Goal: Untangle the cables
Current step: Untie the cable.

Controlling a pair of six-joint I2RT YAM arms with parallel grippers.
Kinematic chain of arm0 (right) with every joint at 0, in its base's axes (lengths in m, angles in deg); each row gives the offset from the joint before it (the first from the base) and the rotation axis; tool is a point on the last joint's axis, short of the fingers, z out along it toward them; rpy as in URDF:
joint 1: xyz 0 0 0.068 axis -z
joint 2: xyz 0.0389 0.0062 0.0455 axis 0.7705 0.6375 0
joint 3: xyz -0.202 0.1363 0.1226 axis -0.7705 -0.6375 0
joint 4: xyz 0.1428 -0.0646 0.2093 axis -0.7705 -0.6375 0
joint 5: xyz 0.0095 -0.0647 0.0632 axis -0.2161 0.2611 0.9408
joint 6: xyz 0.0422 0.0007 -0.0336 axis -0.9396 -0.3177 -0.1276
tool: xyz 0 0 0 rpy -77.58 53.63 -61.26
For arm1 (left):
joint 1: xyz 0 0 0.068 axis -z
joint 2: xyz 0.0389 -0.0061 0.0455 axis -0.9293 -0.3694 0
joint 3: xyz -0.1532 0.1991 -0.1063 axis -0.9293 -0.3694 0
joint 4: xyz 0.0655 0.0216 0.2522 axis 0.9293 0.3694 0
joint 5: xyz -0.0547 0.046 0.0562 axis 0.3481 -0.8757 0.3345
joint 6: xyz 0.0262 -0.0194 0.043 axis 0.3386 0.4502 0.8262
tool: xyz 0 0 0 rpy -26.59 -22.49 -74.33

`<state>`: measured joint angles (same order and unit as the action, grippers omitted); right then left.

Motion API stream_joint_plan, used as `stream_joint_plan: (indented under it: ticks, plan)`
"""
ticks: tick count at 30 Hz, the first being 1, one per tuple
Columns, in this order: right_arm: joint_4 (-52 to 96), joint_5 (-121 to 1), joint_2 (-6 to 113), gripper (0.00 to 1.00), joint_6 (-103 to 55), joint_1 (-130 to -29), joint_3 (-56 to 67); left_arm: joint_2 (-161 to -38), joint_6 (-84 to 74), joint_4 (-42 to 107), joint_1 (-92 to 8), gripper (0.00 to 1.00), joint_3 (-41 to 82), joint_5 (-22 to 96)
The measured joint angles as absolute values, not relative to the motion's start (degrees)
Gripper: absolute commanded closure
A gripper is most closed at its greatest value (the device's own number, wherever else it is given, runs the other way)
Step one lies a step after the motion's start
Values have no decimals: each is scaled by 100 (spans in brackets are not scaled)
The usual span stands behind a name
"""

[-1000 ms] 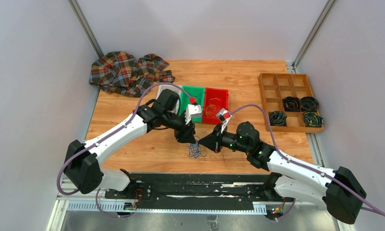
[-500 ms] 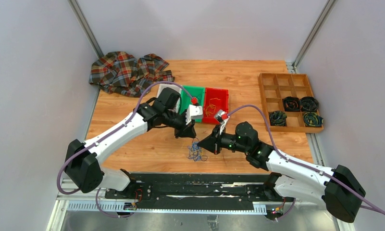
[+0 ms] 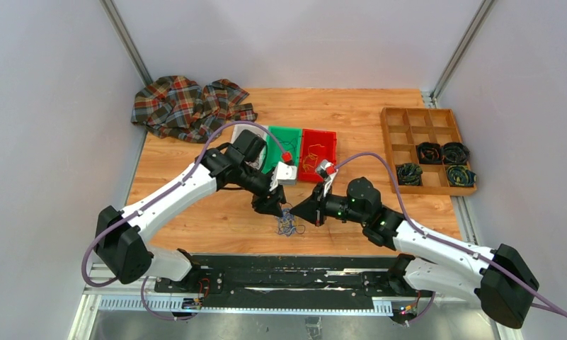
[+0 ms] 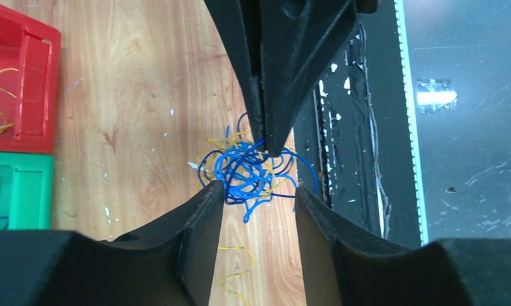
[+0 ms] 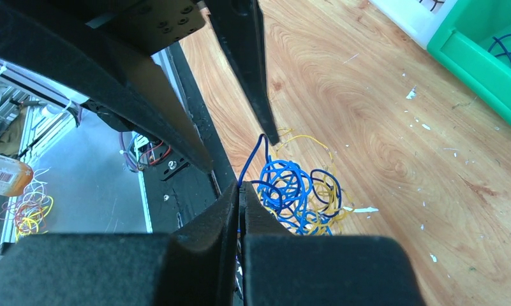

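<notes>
Tangled cables (image 3: 287, 225) lie on wooden table (image 3: 195, 212), near front edge. left gripper (image 4: 258, 191) about half open, straddling the clump. right gripper (image 5: 240, 186) clamped tight, pinching a blue strand at clump's edge.

Robotics lab, a boxed-in data-collection cell. The left arm (image 3: 174, 193) and right arm (image 3: 436, 248), both white and black, are bolted to a black rail (image 3: 287, 273) along the near edge of a wooden desk (image 3: 351, 117). Plain grey walls (image 3: 301, 42) close in three sides, with aluminium posts (image 3: 128, 46) at the far corners. A purple harness (image 3: 369, 157) loops off each arm. The props look staged: plaid cloth (image 3: 185, 106) at the far left corner, green bin (image 3: 286, 129) and red bin (image 3: 318, 132) mid-desk, a divided wooden tray (image 3: 384, 142) at the right edge, and a small clump of cables (image 3: 287, 225) by the near edge. The right wrist view shows a grey floor (image 5: 87, 178) below the rail, with a loose wire bundle (image 5: 26, 215) on it.
</notes>
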<state>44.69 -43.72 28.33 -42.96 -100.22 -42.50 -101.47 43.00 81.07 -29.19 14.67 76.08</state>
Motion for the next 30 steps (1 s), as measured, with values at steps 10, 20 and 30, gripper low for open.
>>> stream_joint_plan:
  ticks: [10,20,30]
  plan:
    - [4438,-4237,2927,99,-4296,-10028,-4182,-10192,3231,6982,-2880,81,1320,7304]
    - [4399,-4235,2877,99,-4307,-10031,-4055,-10166,3008,6931,-2842,63,1104,7435]
    - [4224,-4291,2833,99,-4314,-10031,-3900,-10053,3163,7089,-2794,99,1106,7280]
